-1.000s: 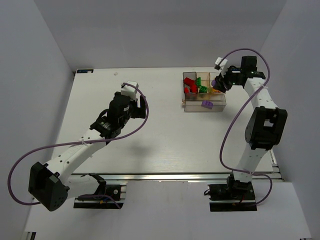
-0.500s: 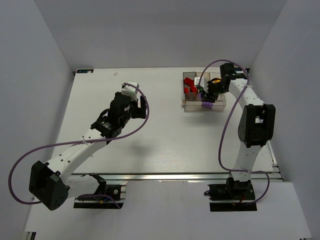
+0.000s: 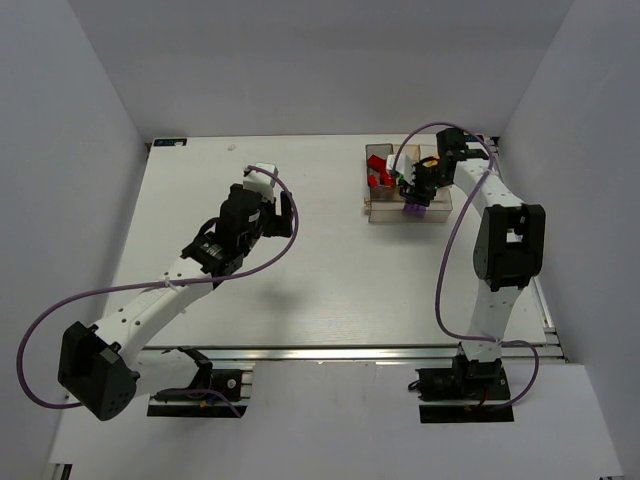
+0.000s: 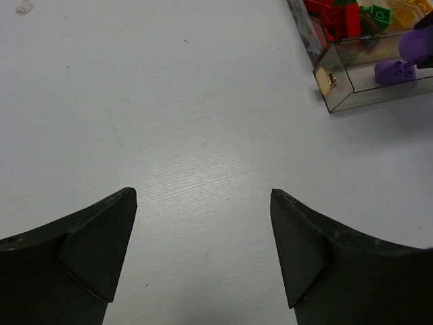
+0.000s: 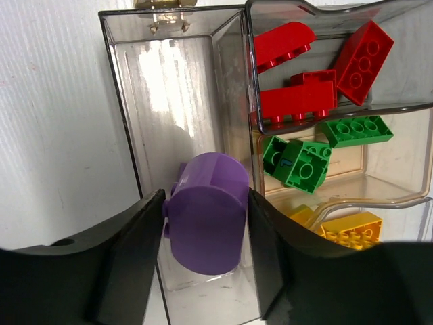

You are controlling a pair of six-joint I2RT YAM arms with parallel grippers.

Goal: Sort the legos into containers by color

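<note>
Right gripper (image 5: 206,203): opening to let go of a purple brick (image 5: 206,223), one dark finger at each side of it.
Right gripper, place: pointed down over the front tray (image 5: 176,88) of the organizer (image 3: 372,212), right of centre on the table (image 3: 300,290).
Purple brick: rounded top toward the wrist camera, inside the outline of the tray; contact with the tray floor cannot be told.
Second purple brick (image 4: 394,70): flat on the tray floor, studs up, just beside the first one; seen from the left wrist and from above.
Bins, behind the tray wall: three in a row.
First bin: red bricks (image 5: 304,95), several, loosely piled.
Middle bin: green bricks (image 5: 301,162), at least two, one tilted.
Third bin: yellow bricks (image 5: 348,227), partly hidden by the right finger.
Left gripper (image 4: 201,203): released, fingers spread wide, nothing between them.
Left gripper, place: above bare tabletop left of centre, well apart from the organizer; organizer corner visible at the upper right of its wrist view.
</note>
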